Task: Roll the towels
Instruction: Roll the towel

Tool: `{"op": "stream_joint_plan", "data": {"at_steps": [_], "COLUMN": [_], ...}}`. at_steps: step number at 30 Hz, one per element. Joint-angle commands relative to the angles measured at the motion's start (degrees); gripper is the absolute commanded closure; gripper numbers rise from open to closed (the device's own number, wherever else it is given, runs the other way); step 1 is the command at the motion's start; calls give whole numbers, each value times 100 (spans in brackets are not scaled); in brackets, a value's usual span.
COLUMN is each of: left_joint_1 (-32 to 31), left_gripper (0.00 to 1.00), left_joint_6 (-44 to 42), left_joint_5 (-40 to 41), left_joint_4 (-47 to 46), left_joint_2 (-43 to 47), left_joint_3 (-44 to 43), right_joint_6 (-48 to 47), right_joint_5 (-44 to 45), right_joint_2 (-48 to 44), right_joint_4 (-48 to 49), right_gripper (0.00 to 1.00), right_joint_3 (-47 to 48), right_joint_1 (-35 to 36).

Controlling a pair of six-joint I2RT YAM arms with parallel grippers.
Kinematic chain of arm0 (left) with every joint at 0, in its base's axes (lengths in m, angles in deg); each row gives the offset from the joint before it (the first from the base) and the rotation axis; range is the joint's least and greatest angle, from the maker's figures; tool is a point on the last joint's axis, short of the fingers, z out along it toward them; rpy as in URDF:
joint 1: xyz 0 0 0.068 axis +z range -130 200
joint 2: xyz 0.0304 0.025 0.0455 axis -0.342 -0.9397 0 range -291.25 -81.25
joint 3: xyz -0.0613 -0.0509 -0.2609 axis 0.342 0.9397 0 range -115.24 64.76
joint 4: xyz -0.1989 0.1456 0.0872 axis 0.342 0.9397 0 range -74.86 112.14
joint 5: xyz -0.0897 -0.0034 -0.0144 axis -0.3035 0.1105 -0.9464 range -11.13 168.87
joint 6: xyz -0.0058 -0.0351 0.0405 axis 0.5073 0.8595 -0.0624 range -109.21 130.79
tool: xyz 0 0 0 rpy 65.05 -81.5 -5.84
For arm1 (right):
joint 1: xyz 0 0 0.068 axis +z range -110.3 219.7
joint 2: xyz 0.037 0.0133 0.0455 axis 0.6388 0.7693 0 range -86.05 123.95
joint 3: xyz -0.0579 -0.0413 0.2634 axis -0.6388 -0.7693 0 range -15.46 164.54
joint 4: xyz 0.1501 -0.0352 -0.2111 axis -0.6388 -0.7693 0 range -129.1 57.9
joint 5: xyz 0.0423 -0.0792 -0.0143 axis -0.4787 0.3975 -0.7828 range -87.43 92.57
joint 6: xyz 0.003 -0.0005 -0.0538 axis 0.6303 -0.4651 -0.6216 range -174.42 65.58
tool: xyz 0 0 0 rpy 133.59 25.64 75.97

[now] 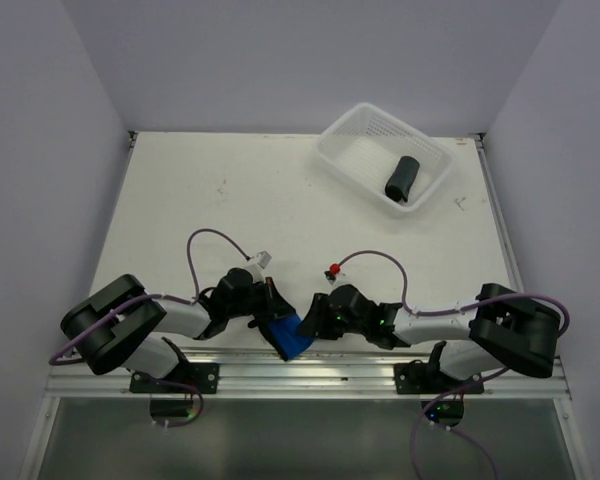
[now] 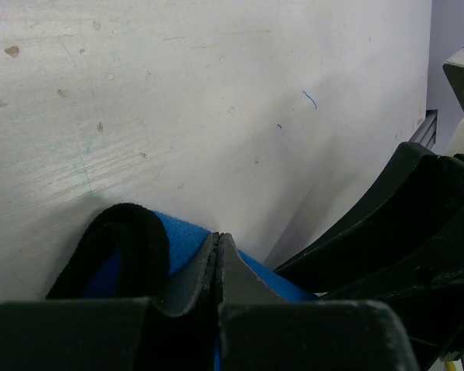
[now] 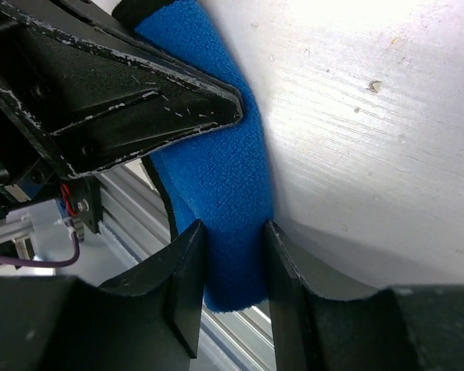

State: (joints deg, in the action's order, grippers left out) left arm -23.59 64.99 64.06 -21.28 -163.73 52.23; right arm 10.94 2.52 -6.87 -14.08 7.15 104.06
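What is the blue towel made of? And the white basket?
The blue towel looks like soft fleece: fuzzy, not shiny, bending easily, with black edging. The white basket is probably hard plastic: smooth, a little shiny, with rows of small holes in its walls.

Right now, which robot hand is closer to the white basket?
Right. The right gripper is closing on the blue towel on the side toward the basket; the left gripper is at the towel's other side, farther.

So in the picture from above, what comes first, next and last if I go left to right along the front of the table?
left gripper → blue towel → right gripper
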Motion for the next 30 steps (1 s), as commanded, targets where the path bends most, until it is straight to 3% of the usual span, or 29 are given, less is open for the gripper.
{"op": "stream_joint_plan", "data": {"at_steps": [1,5,7,11,15,24,30], "left_joint_1": [26,26,26,79,280,878,1107], "left_gripper": [100,100,100,100,100,93,93], "left_joint_6": [-418,-410,-410,-480,-664,-1182,-1297], "left_joint_5": [558,593,593,690,462,312,285], "left_joint_4": [689,759,821,1128,1487,2841,3132], "left_joint_2": [-67,-40,-40,30,126,575,584], "left_joint_3": [41,23,-12,-292,-766,-2094,-2482], "right_joint_6": [99,-93,-365,-1217,-1473,-1605,-1878], "right_joint_5": [-205,-180,-13,1494,2184,3801,4698], "right_joint_2": [71,203,177,133,396,1635,2207], "right_joint_4": [219,53,-376,-2218,-2978,-4936,-5563], "right_gripper": [63,69,77,89,100,100,100], "right_joint_3": [-108,-21,129,1172,1816,3643,4383], "right_joint_1": [-2,68,260,972,1430,1966,2116]}}
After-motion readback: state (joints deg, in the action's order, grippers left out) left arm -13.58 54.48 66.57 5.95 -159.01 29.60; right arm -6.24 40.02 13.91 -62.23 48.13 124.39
